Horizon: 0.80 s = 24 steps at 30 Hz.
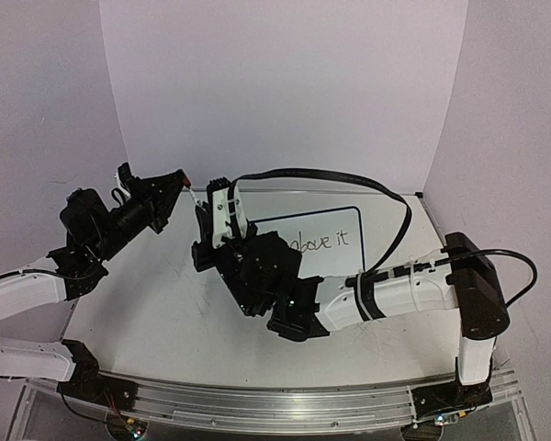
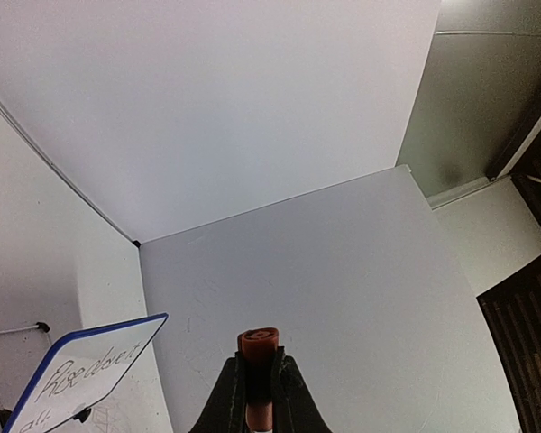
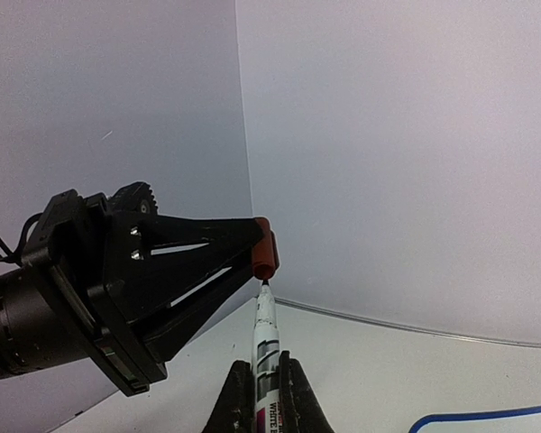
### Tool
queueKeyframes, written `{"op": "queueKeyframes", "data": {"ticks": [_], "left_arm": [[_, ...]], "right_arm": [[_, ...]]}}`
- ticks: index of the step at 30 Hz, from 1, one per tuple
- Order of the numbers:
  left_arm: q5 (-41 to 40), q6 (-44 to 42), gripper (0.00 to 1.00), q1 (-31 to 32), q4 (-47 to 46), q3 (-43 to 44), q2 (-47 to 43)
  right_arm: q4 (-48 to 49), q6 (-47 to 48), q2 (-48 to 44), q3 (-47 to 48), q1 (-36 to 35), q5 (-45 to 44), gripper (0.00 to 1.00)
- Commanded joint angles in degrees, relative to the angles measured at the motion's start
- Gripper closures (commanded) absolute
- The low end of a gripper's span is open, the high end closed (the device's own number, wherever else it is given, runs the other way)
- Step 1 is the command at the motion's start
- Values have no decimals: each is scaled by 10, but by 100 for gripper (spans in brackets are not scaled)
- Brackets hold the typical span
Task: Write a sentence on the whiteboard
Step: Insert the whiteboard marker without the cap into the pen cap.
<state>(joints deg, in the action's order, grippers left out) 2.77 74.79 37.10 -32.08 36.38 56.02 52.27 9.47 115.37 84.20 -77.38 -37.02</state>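
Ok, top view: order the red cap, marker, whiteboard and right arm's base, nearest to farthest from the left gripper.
1. red cap, held by the left gripper itself.
2. marker, just right, tip by the cap.
3. whiteboard, farther right, mid-table.
4. right arm's base, near right corner.

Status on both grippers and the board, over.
Left gripper shut on red cap. Right gripper shut on marker, tip at cap, not seated. Sentence on whiteboard. Nothing between them.
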Motion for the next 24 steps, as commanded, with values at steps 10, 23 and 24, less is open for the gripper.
{"op": "queueKeyframes", "data": {"ticks": [10,23,24], "left_arm": [[-5,-4,100,12,-13,7,-7],[-42,-54,100,14,25,40,-5],[-42,-52,100,14,24,40,-5]], "right_arm": [[13,4,-19,24,4,-15,100],[23,-2,-30,3,3,-1,100],[23,-3,-30,3,3,0,100]]}}
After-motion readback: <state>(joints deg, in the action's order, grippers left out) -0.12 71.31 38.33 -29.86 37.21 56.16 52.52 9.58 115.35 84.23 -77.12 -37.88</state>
